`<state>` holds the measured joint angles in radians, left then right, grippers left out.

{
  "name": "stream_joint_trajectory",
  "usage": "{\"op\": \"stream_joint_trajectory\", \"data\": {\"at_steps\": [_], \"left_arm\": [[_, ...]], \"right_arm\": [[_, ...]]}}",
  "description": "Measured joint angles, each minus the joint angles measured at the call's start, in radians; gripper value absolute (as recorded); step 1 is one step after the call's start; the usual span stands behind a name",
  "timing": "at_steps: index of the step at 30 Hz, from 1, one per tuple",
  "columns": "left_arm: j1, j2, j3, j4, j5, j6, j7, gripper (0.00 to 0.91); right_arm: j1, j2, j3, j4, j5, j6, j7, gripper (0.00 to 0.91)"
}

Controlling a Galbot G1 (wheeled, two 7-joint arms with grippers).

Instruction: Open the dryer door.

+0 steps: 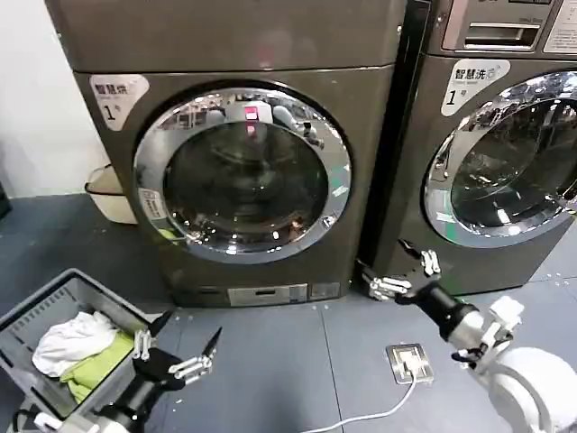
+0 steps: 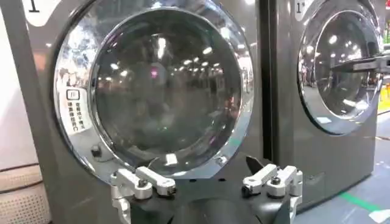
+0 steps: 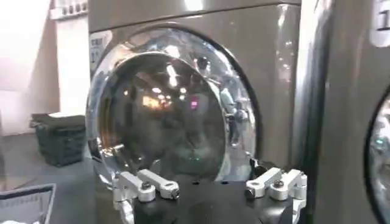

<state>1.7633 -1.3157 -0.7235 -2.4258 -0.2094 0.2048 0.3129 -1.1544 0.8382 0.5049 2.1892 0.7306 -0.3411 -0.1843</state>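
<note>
The dryer door (image 1: pixel 242 173) is a round porthole with a wide chrome ring and dark glass, lying flush on the plain dark grey machine at the left. It faces the left wrist camera (image 2: pixel 161 85) and stands at an angle in the right wrist view (image 3: pixel 170 103). My left gripper (image 1: pixel 189 329) hangs open low over the floor, in front of and below the door, touching nothing (image 2: pixel 208 185). My right gripper (image 1: pixel 386 259) is open too (image 3: pixel 210 190), low by the machine's lower right corner, apart from the door.
A second machine (image 1: pixel 505 162) with a silver drawer panel and its own chrome door stands close on the right. A grey basket (image 1: pixel 54 307) of laundry sits at the front left, a beige tub (image 1: pixel 110 194) beside the dryer, a floor socket (image 1: pixel 410 361) with a white cable.
</note>
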Motion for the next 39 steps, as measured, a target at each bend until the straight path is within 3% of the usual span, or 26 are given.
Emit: {"op": "stream_joint_trajectory", "data": {"at_steps": [13,39], "left_arm": [[-0.001,-0.009,0.001,-0.006,0.001,0.002,0.001,0.907],[-0.001,-0.016,0.002,-0.002,0.005,0.002,0.002,0.907]], "right_arm": [[0.251,-0.028,-0.227,-0.097,0.070,-0.005,0.010,0.907],[0.652,0.091,-0.616,-0.254,0.144,-0.012,0.025,0.907]]}}
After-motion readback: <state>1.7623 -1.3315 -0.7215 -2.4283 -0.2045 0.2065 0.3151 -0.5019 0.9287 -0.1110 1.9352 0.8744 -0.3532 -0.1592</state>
